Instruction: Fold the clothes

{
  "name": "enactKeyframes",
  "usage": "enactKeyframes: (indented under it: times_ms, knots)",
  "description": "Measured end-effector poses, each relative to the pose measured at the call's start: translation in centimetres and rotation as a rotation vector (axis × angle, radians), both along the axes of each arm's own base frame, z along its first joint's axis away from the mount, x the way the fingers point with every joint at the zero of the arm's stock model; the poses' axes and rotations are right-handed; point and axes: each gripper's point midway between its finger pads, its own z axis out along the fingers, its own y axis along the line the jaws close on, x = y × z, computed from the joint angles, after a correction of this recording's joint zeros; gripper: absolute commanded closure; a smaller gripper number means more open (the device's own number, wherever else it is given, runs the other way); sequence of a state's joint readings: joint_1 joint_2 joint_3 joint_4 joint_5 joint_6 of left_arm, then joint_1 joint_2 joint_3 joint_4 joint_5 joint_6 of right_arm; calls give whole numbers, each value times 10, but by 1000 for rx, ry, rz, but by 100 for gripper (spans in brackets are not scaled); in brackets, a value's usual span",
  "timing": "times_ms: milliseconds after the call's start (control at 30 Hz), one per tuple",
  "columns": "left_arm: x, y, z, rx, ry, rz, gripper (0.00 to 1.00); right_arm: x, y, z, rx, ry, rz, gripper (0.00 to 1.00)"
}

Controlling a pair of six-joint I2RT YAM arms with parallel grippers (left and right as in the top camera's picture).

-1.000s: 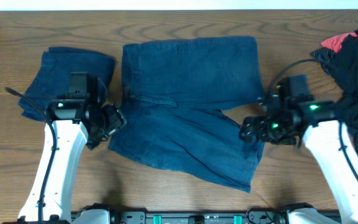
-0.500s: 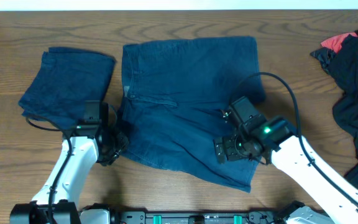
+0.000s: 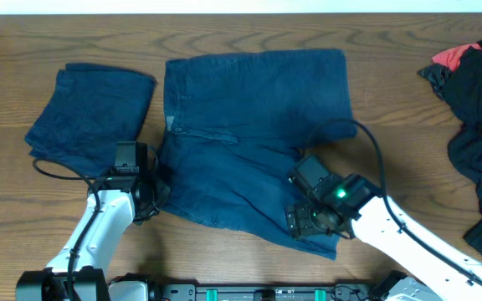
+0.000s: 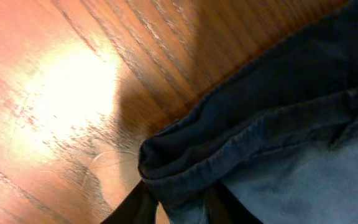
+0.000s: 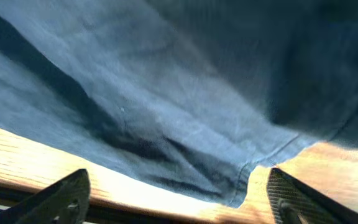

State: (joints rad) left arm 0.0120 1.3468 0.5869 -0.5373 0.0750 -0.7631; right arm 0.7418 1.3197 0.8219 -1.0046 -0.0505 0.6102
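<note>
A bare wood-grain table [image 3: 249, 29] is seen. The shorts [image 3: 249, 125] are spread at its centre, waistband left, long axis running rightward. Their near-left corner is pinched by the left gripper [image 4: 176, 202]; the right gripper [image 5: 178, 186] is held spread over the near leg's hem.

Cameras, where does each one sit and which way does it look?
Overhead: above the table, looking down; both arms show.
Left wrist: on the left arm, facing a corner of the spread shorts; dark fingers pinch it.
Right wrist: on the right arm, facing that pair's hem; open fingers show.
All three share the spread shorts.
</note>
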Motion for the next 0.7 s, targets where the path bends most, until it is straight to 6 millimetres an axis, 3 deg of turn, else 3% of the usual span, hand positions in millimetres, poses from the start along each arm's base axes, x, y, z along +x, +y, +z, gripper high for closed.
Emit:
enactKeyframes:
  times_ms: [167,333,533,667,700]
  knots:
    - [-3,1,-1,4,10,2,92,-22,-6,-16,-48,47,-37,17]
    - [-3,1,-1,4,14,0,93,-44,-16,-30,-100,91,-72,24]
    - [-4,1,-1,4,15,0,93,-53,-19,-36,-124,106,-124,26]
    - [-3,1,-1,4,14,0,93,-57,-11,-36,-85,137,-200,31]
    - [-4,1,-1,4,15,0,93,-57,-4,-35,-54,148,-223,28]
